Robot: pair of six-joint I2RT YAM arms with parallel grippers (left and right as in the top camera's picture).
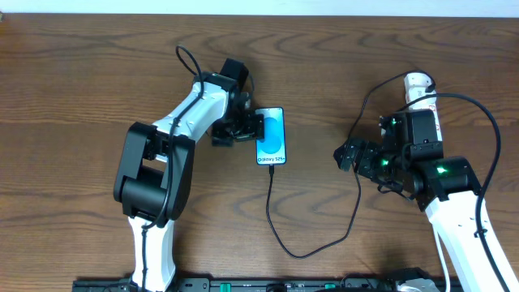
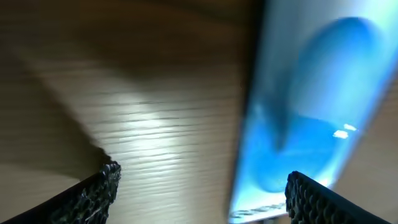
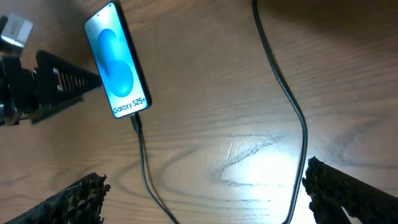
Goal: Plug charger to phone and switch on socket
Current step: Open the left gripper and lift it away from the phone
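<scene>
So the phone [image 1: 271, 136] lies flat on the wooden surface [image 1: 81, 81], screen up and lit blue. The charger [image 1: 276, 219] runs from its bottom edge, loops away below it and swings back up to the far right. In the right wrist view the plug tip [image 3: 136, 122] sits right at the phone's [image 3: 117, 68] bottom port and looks seated to me, though I can't swear it's pushed fully home.

The left hand [image 1: 250, 128] is just left of the phone, fingers spread wide and holding nothing. Its own camera shows the phone [image 2: 305, 106] as a blur close by one finger [image 2: 311, 199]. I can't tell if it actually touches. My guess is it's just let go of the phone and is pulling back.

The right hand [image 1: 347, 154] hovers well to the right of the phone, also wide and empty, with the cable [image 3: 283, 93] running past beneath it.

The socket [image 1: 418, 83] is further right again, mostly hidden under the right arm — only a white end pokes out, and no switch is visible. I'd say the plugging looks done and the switch is what's left, which is probably why the right arm is over there.
</scene>
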